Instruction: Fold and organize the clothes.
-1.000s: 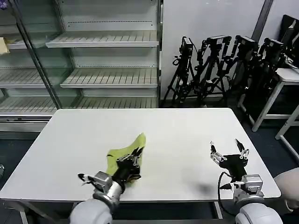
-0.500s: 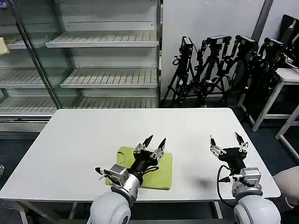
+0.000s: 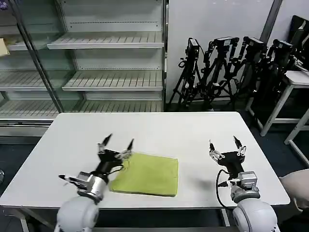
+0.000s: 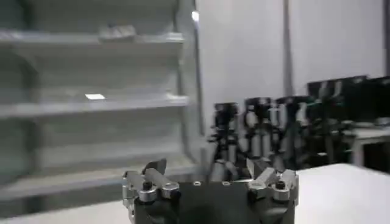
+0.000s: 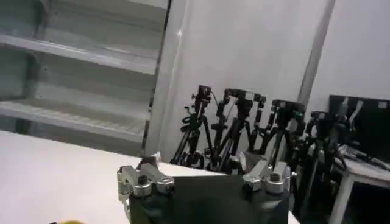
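Left hand [image 3: 116,144], fingers spread apart and empty, hovers at 9 o'clock of the folded lime T-shirt [image 3: 147,175], which lies flat on the white surface [image 3: 159,130]; right hand [image 3: 225,146], also spread, hangs at 3 o'clock, well apart; shelves [image 3: 106,41] stand beyond

A white worktop [image 3: 193,130] fills the foreground. Behind its far left edge stands a glass-fronted shelving unit [image 3: 96,63] with bare slatted shelves. Right of the unit, black tripods [image 3: 227,72] lean against a white wall [image 3: 212,24], beside another white table [image 3: 294,79].
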